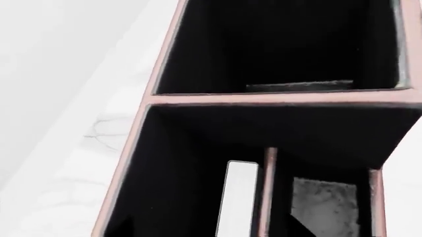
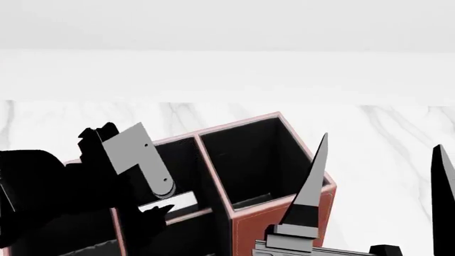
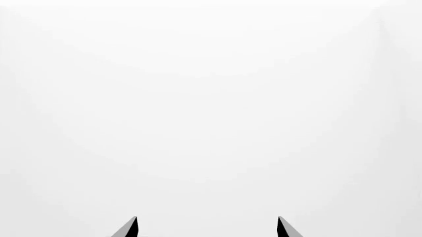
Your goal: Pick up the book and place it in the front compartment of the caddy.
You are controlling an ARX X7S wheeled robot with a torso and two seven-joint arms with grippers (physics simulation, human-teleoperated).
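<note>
book handling: thin, stiff, prob. light; a judgement only. Smooth cover could slip, so pinch across the flat faces near the top edge, not along the white page edge.
book grip point: upper end stands nearest the caddy rim, so that's the reachable spot if it needs re-seating.
book look: in left wrist view, a narrow white strip at lower centre of frame, dark cover barely separable from the black lining. In head view, a pale sliver at lower left-centre.
book place: already inside the caddy, in a compartment at lower part of left wrist frame, standing up just beside a thin reddish divider. Whether touching the divider: can't tell.
caddy look: reddish-brown outside, black inside, pale rims; in head view its near right corner sits at lower centre on the white marbled table.
left gripper: at lower left of head frame, down over the book's compartment; fingertips mostly lost against black, so how wide it is and whether it has hold of the book: can't tell.
right gripper: lower right of head frame, two fingers spread wide, nothing between; right wrist view shows tips apart against blank white.
progress: book looks delivered, pending release. Judgement.
</note>
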